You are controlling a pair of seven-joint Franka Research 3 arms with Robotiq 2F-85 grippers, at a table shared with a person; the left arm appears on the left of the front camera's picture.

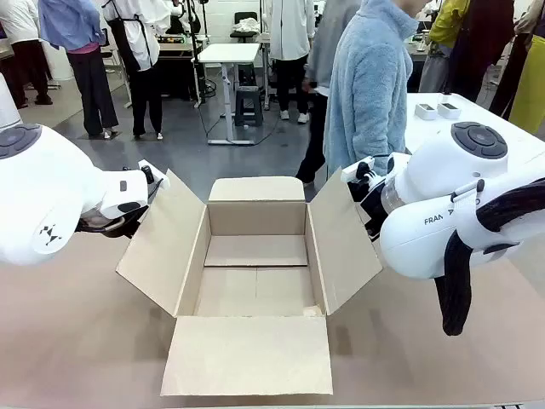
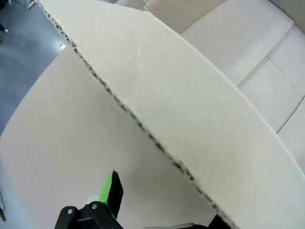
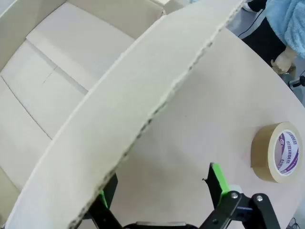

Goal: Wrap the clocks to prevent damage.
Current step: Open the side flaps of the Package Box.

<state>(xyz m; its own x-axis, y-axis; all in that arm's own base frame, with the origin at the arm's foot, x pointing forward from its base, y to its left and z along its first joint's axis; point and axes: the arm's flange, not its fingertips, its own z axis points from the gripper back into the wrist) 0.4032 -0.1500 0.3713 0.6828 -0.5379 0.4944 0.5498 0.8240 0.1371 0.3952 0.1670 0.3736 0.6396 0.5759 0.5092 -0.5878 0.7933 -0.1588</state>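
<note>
Box (image 1: 255, 294): one, open on desk (image 1: 68, 341), four flaps spread; left fingers (image 2: 112, 193) apart outside one side flap, right fingers (image 3: 218, 183) apart outside another; one tape roll (image 3: 279, 152) near right fingers.

Right arm (image 1: 443, 220), white housing: black letters "FRAN", rest cut off. Tape roll (image 3: 265, 157), inner label: purple print, too small to read.

The cardboard box (image 1: 255, 223) gapes upward, four flaps splayed, its floor reachable from above. The left flap (image 1: 162, 243) slants across the left tool (image 1: 152, 181), the right flap (image 1: 345, 240) across the right tool (image 3: 162, 176), with a tape roll (image 3: 276, 152) on the counter (image 1: 77, 341) outside it.
</note>
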